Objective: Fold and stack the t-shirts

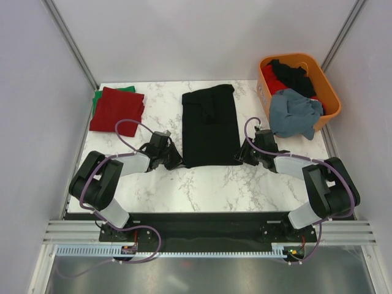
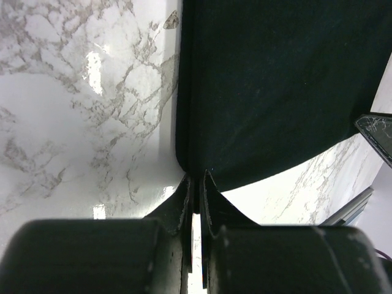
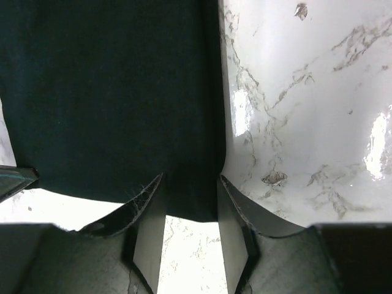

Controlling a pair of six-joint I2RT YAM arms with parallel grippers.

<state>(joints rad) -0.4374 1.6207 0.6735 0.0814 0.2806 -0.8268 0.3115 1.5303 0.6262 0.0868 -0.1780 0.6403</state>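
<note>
At the far left of the table (image 1: 202, 184) you have a folded dark red shirt (image 1: 117, 109) lying on a green shirt (image 1: 98, 99). That is the stack to build on.

Your left gripper (image 1: 174, 160) sits at the near left corner of the black shirt (image 1: 209, 125). Its fingers are pressed together and clamped on that corner. The black shirt lies flat mid-table as a long strip running away from you.

Your right gripper (image 1: 241, 156) is at the near right corner. Its fingers are apart and straddle the hem, so to my eye they are not yet biting.

Further right, the basket (image 1: 331, 93) holds more shirts, with a grey-blue shirt (image 1: 295, 113) spilling over its near rim.

Expect the cloth to be light, limp and layered. It will likely sag between your two grips and may shed a layer if you pinch only the top ply. Take both near corners deep enough to catch every layer, and lift them evenly.

The top view gives you the whole layout but hides the fingertips under the wrists. The left wrist view shows the pinch on the corner (image 2: 195, 177). The right wrist view shows the open gap with the hem inside it (image 3: 191, 180). Neither wrist view shows the stack or the basket.
</note>
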